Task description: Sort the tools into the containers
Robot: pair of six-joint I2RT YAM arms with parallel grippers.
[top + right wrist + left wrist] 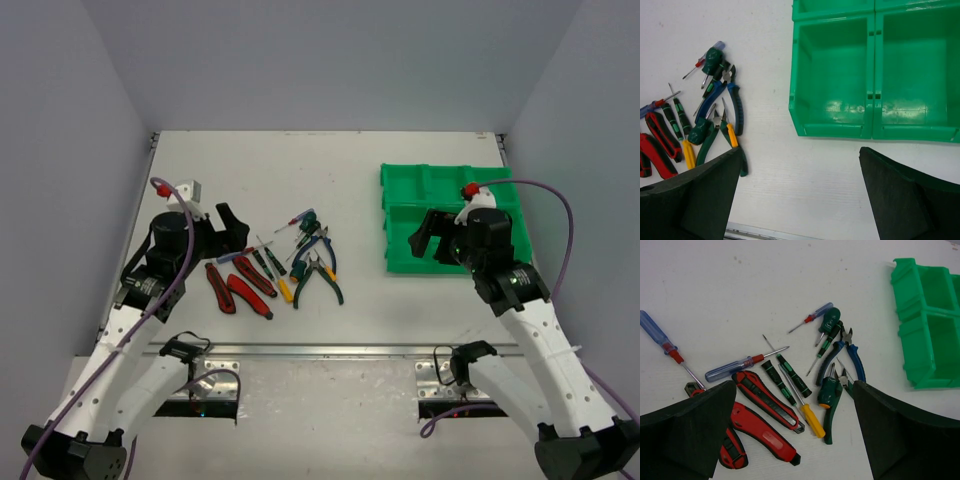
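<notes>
The tools lie in a loose pile (pixel 275 265) left of the table's middle. The left wrist view shows three red cutters (pixel 765 432), a yellow-handled screwdriver (pixel 813 420), green-handled pliers (pixel 830 397), blue-handled pliers (pixel 855 357) and clear blue screwdrivers (pixel 730 368). The green divided tray (pixel 440 185) stands at the right; the two compartments in the right wrist view (pixel 835 75) are empty. My left gripper (pixel 232 228) (pixel 794 387) is open and empty above the pile's left side. My right gripper (pixel 425 238) (pixel 801 152) is open and empty over the tray's near left corner.
A metal rail (pixel 320 350) runs along the table's near edge. Grey walls close in the table at the left, back and right. Purple cables (pixel 560 215) loop off both arms. The tray's right compartments are partly hidden by my right arm.
</notes>
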